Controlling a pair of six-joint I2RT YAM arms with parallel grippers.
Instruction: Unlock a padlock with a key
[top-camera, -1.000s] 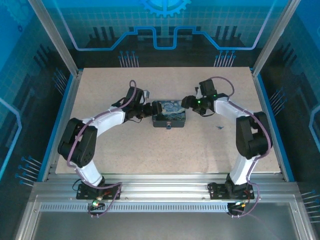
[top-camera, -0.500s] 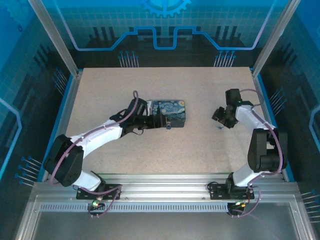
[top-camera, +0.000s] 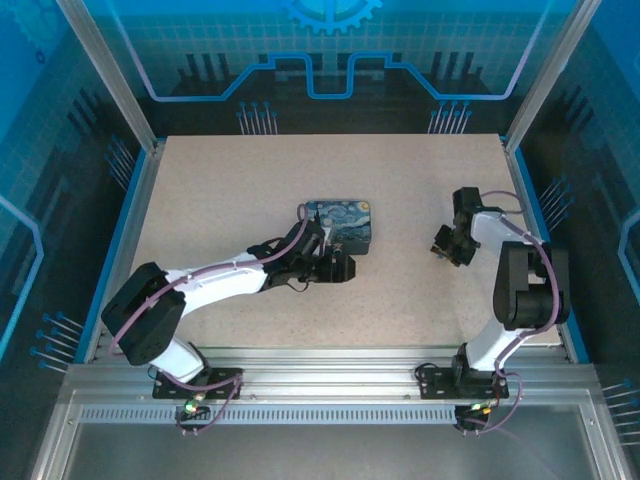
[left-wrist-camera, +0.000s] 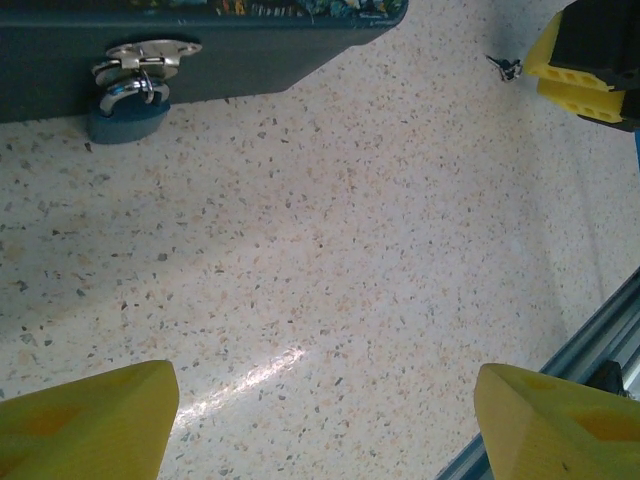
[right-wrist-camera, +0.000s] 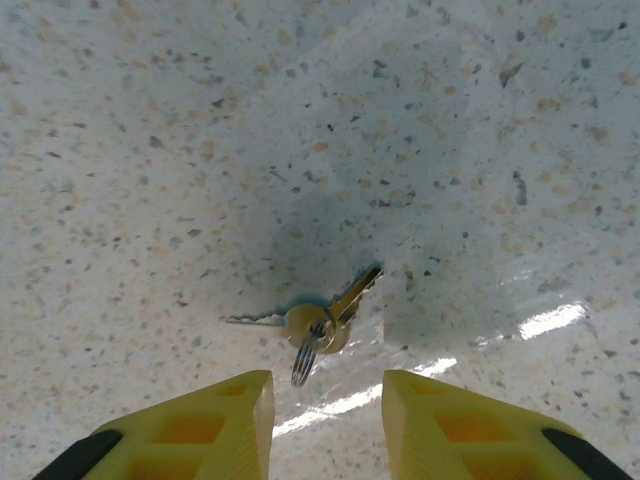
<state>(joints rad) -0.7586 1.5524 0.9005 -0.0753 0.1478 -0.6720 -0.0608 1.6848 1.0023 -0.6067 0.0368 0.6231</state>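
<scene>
A small dark padlock (left-wrist-camera: 128, 105) with a silver shackle hangs from the hasp on the front wall of the blue painted tin (top-camera: 340, 222). My left gripper (left-wrist-camera: 325, 430) is open just in front of the tin, its yellow fingers (left-wrist-camera: 90, 420) wide apart over bare table. The key (right-wrist-camera: 318, 325) lies flat on the table as a small bunch on a ring, also seen far off in the left wrist view (left-wrist-camera: 503, 67). My right gripper (right-wrist-camera: 325, 420) hovers low right behind it, open with a narrow gap and nothing between its fingers (right-wrist-camera: 190, 430).
The speckled table (top-camera: 400, 300) is bare around both grippers but for the tin and the key. Its metal frame rail (left-wrist-camera: 610, 340) runs along the front, well away from my left gripper. In the top view my left gripper (top-camera: 343, 268) sits at the tin's front edge, my right gripper (top-camera: 445, 244) toward the right side.
My right arm has swung from the tin out to the right and come down over the key, its jaws narrowing. My left arm slid from the tin's left side to its front.
</scene>
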